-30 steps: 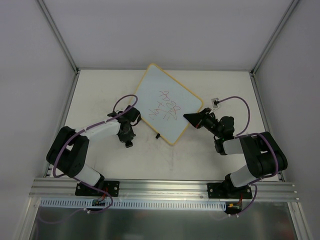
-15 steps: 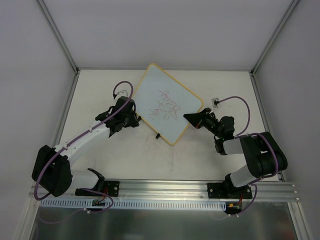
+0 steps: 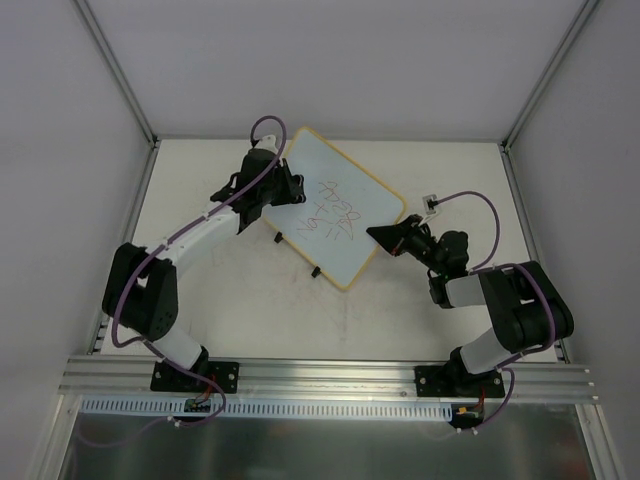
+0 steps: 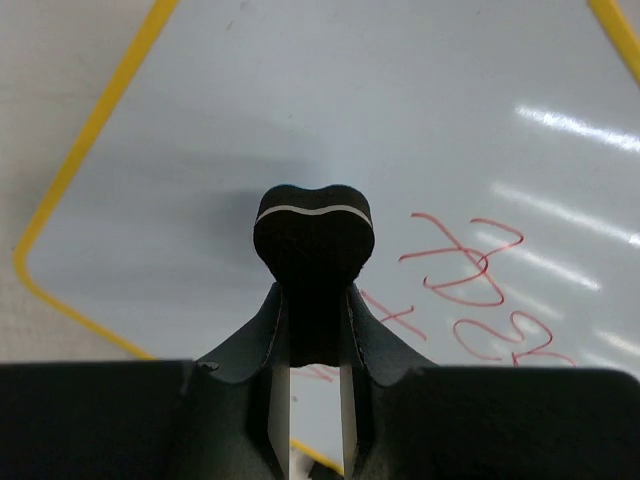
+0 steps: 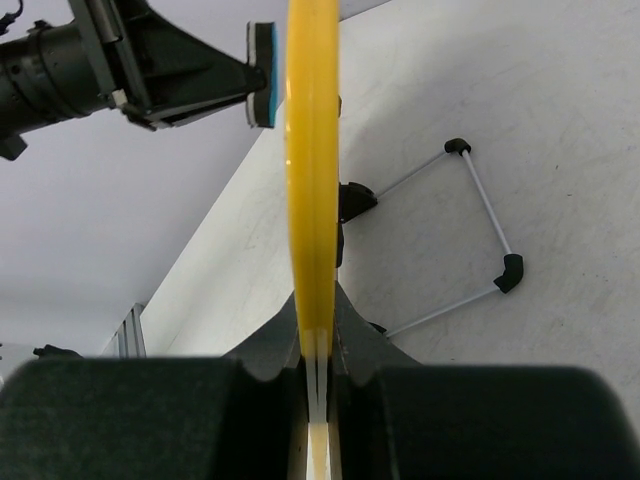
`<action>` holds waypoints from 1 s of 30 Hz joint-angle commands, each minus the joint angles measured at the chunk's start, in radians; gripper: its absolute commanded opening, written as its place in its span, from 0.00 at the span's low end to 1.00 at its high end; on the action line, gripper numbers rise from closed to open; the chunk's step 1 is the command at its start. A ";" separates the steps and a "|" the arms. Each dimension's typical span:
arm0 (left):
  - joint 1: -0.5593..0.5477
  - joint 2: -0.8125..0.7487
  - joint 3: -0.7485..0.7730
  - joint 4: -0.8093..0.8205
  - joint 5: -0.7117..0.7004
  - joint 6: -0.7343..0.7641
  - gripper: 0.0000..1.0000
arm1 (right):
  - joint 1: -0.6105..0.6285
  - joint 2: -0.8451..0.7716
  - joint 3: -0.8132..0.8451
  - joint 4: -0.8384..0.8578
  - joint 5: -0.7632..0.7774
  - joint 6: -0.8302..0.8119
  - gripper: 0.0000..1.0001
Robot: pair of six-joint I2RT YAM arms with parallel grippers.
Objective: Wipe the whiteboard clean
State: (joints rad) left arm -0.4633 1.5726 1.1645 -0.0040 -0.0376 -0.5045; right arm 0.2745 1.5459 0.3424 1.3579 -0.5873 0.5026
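the left gripper is squeezed shut on a small black eraser, and the eraser is just off the pale face of the whiteboard, near its left edge and beside the red writing. the right gripper pinches the board's yellow rim on the other side. the whiteboard sits toward the back of the table, with a thin wire stand beside it.

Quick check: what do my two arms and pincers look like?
The left arm and right arm have black joints with pale grey-white links, each trailing a looping purple cable. The left pincer and right pincer have matte black tapered fingers.
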 commanded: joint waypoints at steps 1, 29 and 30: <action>-0.003 0.070 0.102 0.075 0.064 0.050 0.00 | 0.008 0.029 0.012 0.173 -0.086 -0.007 0.00; -0.005 0.122 -0.055 0.398 0.035 0.098 0.00 | 0.011 0.016 0.001 0.172 -0.085 -0.012 0.00; -0.005 0.121 -0.055 0.406 0.035 0.103 0.00 | 0.011 0.017 0.000 0.170 -0.082 -0.010 0.00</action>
State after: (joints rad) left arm -0.4637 1.7100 1.1179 0.3340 -0.0082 -0.4179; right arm 0.2718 1.5551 0.3496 1.3548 -0.5880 0.5251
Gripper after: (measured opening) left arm 0.154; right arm 0.082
